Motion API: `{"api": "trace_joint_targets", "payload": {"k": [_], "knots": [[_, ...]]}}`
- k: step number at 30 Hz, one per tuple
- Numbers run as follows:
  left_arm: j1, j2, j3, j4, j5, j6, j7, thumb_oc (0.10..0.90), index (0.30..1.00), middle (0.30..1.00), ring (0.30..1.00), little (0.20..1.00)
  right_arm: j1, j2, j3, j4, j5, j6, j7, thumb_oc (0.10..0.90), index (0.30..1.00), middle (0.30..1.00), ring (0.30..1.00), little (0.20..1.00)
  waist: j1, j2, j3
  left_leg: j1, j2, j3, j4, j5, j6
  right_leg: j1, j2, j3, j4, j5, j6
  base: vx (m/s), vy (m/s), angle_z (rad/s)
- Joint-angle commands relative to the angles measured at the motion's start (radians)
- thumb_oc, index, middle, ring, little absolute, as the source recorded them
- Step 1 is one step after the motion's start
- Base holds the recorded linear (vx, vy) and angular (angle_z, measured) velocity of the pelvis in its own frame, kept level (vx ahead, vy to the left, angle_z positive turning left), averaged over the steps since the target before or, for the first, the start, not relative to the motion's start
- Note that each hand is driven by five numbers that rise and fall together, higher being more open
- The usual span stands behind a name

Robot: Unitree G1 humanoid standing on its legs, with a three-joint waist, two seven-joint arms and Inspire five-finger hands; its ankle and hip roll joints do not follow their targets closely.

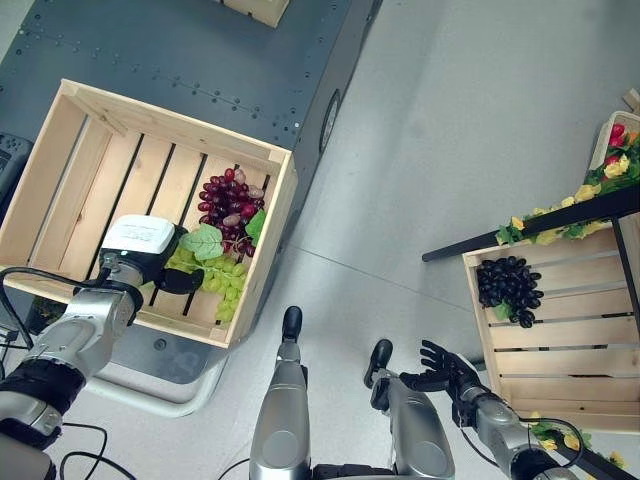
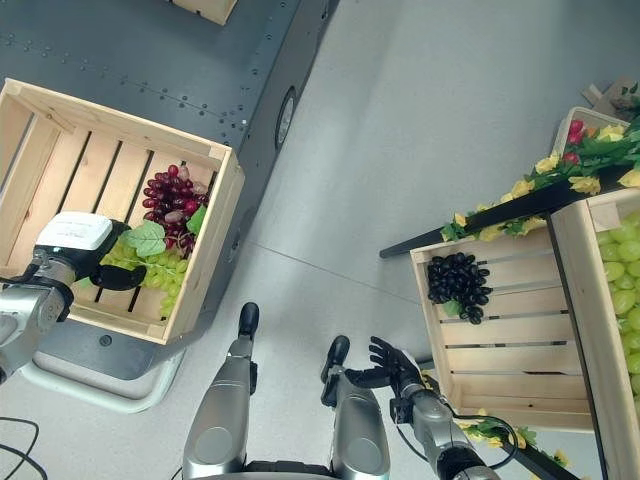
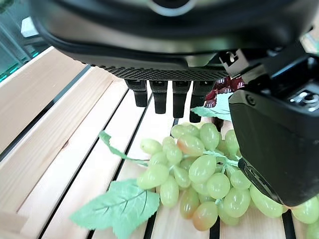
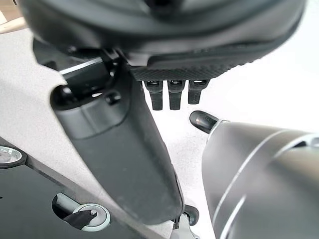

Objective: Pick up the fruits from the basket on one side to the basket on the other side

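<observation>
A wooden crate (image 1: 170, 125) on my left holds a bunch of red grapes (image 1: 230, 205) and a bunch of green grapes (image 1: 222, 280) with leaves. My left hand (image 1: 150, 258) reaches into this crate and hovers just over the green grapes (image 3: 204, 174), open, with its fingers (image 3: 162, 99) on one side of the bunch and the thumb on the other. The bunch lies on the slats. A second crate (image 1: 560, 350) on my right holds black grapes (image 1: 508, 285). My right hand (image 1: 440, 365) hangs open beside that crate, above the floor, holding nothing.
The left crate rests on a dark riveted metal platform (image 1: 200, 50). A black bar with a yellow flower garland (image 1: 560, 225) runs over the right crate. Further right stands another crate with green grapes (image 2: 620, 260). Grey floor lies between the crates.
</observation>
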Motion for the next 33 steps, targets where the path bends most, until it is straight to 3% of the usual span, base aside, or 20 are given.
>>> {"api": "trace_joint_targets", "payload": {"k": [1,8,17,24,33], "knots": [[-0.092,0.065,0.023,-0.001,0.066,0.017,0.003,0.800,0.900,0.900,0.900,0.900,0.009,-0.073,0.007,-0.004,0.007,-0.032,0.031,0.800,0.900,0.900,0.900,0.900,-0.004,-0.009,0.004,-0.007,-0.099,0.068,0.095,-0.109,0.043,-0.034,0.078,-0.036,-0.010,0.068,-0.049,0.00,0.000,0.00],[-0.123,0.072,-0.006,0.004,0.010,0.038,0.016,0.800,0.900,0.900,0.900,0.900,0.014,-0.069,0.009,0.011,0.008,-0.039,0.028,0.800,0.900,0.900,0.900,0.900,-0.007,-0.009,0.000,0.009,-0.103,0.066,0.089,-0.112,0.043,-0.020,0.081,-0.029,-0.020,0.069,-0.049,0.00,0.000,0.00],[-0.010,0.110,0.097,-0.095,0.015,0.017,0.014,0.800,0.900,0.900,0.900,0.900,0.032,-0.078,-0.018,-0.005,0.009,-0.029,0.021,0.800,0.900,0.900,0.900,0.900,0.012,0.019,-0.001,0.019,-0.124,0.057,0.071,-0.113,0.049,-0.012,0.065,-0.037,-0.037,0.078,-0.042,0.00,0.003,0.00],[0.056,0.174,0.199,-0.194,0.022,0.011,-0.068,0.800,0.900,0.900,0.900,0.900,0.047,-0.085,-0.040,-0.007,0.011,-0.032,0.028,0.800,0.900,0.900,0.900,0.900,0.028,0.033,-0.001,0.029,-0.136,0.052,0.052,-0.113,0.055,-0.001,0.055,-0.048,-0.055,0.090,-0.032,0.00,0.000,0.00],[0.039,0.242,0.243,-0.285,0.061,-0.039,-0.173,0.800,0.900,0.900,0.900,0.900,0.044,-0.082,-0.050,-0.007,0.027,-0.033,0.035,0.800,0.900,0.900,0.900,0.900,0.039,0.031,0.003,0.025,-0.140,0.043,0.047,-0.115,0.058,-0.003,0.052,-0.062,-0.058,0.099,-0.024,0.00,-0.026,0.08]]}}
